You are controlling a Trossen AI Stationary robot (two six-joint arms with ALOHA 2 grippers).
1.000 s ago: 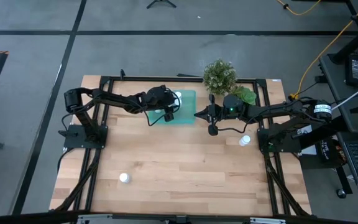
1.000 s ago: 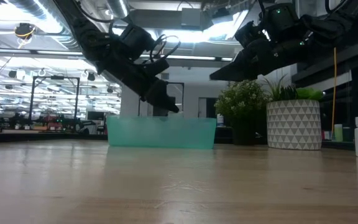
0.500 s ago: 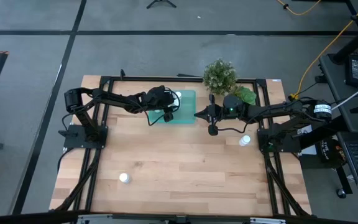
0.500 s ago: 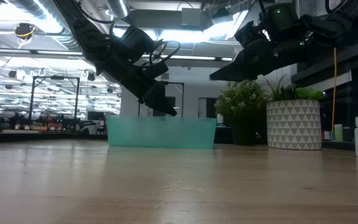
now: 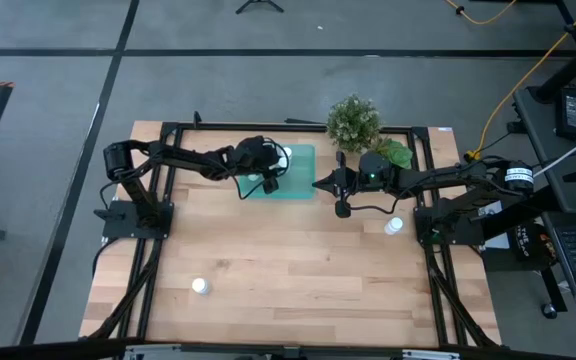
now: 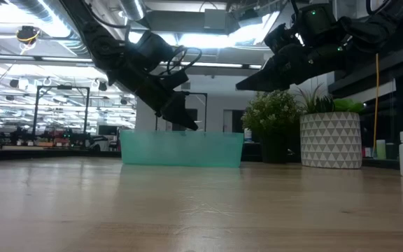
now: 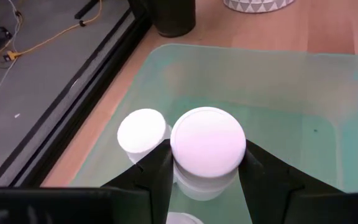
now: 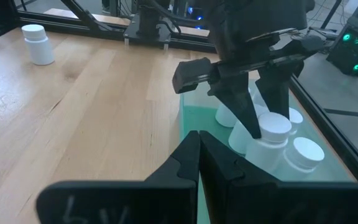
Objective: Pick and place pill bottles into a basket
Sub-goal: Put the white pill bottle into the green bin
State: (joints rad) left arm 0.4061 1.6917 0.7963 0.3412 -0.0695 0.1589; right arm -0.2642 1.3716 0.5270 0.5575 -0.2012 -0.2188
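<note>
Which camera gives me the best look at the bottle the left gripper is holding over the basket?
The left wrist view: the held bottle fills it, cap between both fingers. The right wrist view shows it side-on; the high view has the arm covering it; the low view shows only the left gripper above the basket.

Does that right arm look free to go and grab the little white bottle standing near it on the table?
Probably yes: the right gripper is empty, and bare wood separates it from the pill bottle.

My left gripper [image 7: 208, 171] matt black plastic fingers [image 7: 153, 177] pinch a smooth white plastic pill bottle [image 7: 208, 146], cap slightly glossy. Basket [image 7: 291, 87] translucent teal plastic, smooth, faint sheen. Table [image 5: 298, 250] light wood planks, satin finish, grain visible. Black metal frame [image 5: 158, 215] matt. Pot [image 6: 331, 140] white, patterned surface.
</note>
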